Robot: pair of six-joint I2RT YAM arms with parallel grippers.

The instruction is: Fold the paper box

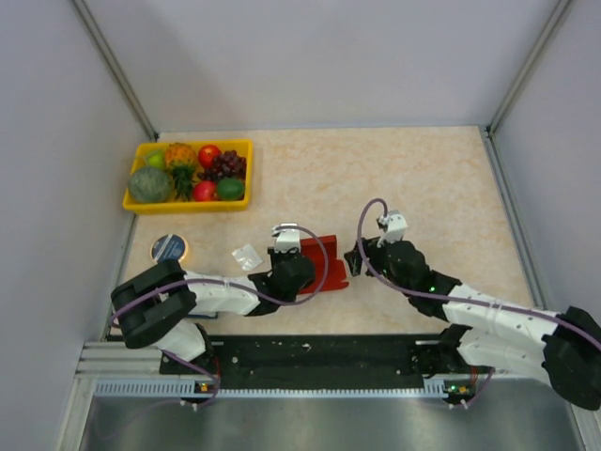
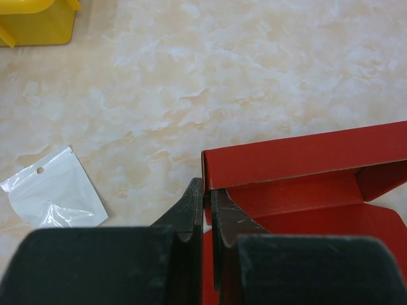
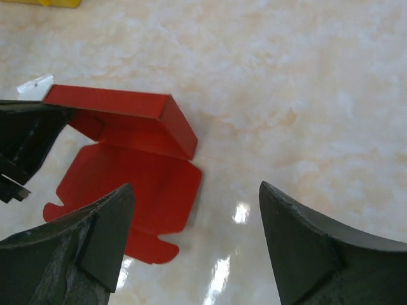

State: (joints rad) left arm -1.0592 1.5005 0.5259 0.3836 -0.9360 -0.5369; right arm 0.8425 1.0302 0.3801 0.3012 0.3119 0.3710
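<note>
Red paper box [image 1: 319,263], half-raised on the desk [image 1: 423,178]: my left hand [image 2: 208,197] pinches its upright wall's corner, my right hand [image 3: 196,190] gapes empty beside it; I judge it best to keep that pinch firm while creasing the next flap.

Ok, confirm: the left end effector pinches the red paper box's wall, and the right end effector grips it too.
No. The left end effector pinches a wall of the paper box, but the right end effector stands open, not closed on it; the right wrist view shows this.
</note>
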